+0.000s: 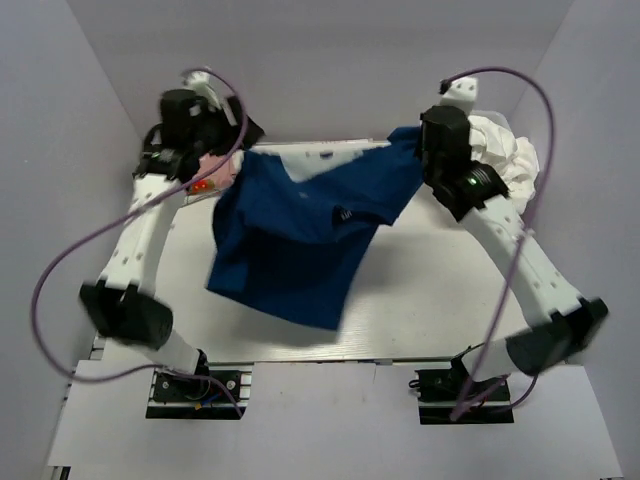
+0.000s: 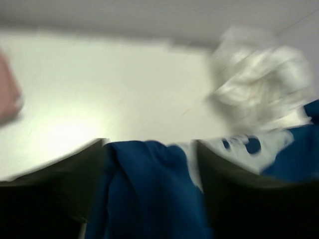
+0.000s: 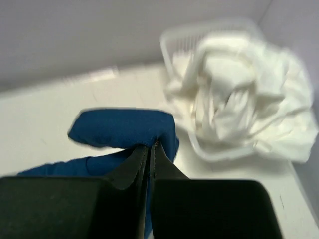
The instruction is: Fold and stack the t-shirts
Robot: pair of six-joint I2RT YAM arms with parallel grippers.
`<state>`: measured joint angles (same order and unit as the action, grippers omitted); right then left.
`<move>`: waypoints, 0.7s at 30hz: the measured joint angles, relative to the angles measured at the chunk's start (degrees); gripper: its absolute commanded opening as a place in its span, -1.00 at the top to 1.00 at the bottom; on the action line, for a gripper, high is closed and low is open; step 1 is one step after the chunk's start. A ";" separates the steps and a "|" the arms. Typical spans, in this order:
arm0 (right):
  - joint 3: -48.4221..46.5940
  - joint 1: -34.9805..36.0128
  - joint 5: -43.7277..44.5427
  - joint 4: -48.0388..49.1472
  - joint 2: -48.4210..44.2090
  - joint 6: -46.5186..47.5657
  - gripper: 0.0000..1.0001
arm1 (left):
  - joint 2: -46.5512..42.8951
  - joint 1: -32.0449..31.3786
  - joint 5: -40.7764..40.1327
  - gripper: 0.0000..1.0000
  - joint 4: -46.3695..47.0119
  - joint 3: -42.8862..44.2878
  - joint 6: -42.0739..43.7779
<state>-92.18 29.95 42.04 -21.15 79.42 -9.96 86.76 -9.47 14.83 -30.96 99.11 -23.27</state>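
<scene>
A navy t-shirt (image 1: pixel 300 230) hangs stretched in the air between my two grippers over the far half of the table, its lower part drooping toward the table. My right gripper (image 3: pixel 149 145) is shut on a navy corner (image 3: pixel 124 128). The jaws of my left gripper (image 2: pixel 150 144) stand wide apart with navy cloth (image 2: pixel 144 194) loose between them; this view is blurred. A heap of white t-shirts (image 3: pixel 244 99) fills the basket at the back right. A pink t-shirt (image 1: pixel 215 178) lies under the left arm at the back left.
The white mesh basket (image 3: pixel 199 37) stands in the back right corner against the walls. Grey walls close in the table (image 1: pixel 420 300) on the left, back and right. Purple cables loop off both arms.
</scene>
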 measured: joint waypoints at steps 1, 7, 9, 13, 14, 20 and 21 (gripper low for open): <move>0.24 -1.95 -2.73 -2.19 2.82 -1.46 1.00 | 3.58 0.04 -0.20 -0.99 -1.64 -0.37 -0.11; 1.92 -7.45 -15.06 -12.72 17.16 -7.39 0.07 | 12.33 0.31 -5.44 -0.99 -12.35 -7.48 -0.79; 3.34 -7.45 -17.42 -14.36 17.68 -7.98 -0.57 | 8.07 0.37 -7.76 -0.99 -14.05 -11.87 -0.92; 5.25 -6.64 -22.91 -14.19 15.12 -6.78 -0.81 | -5.84 0.42 -10.56 -0.99 -15.45 -21.11 -2.78; 6.10 -6.27 -24.30 -13.77 14.21 -6.32 -0.81 | -9.55 0.42 -10.82 -0.99 -15.76 -23.67 -3.48; 13.70 -0.87 -32.70 -11.10 11.39 -2.38 -0.81 | -19.61 -0.15 -9.40 -0.99 -17.44 -38.51 -7.89; 15.85 0.31 -33.90 -10.60 11.21 -1.90 -0.81 | -19.30 -0.22 -8.98 -0.99 -17.51 -40.37 -8.35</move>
<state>-76.34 30.26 8.14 -31.75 90.63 -11.86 67.46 -9.69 5.85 -48.47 58.74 -31.62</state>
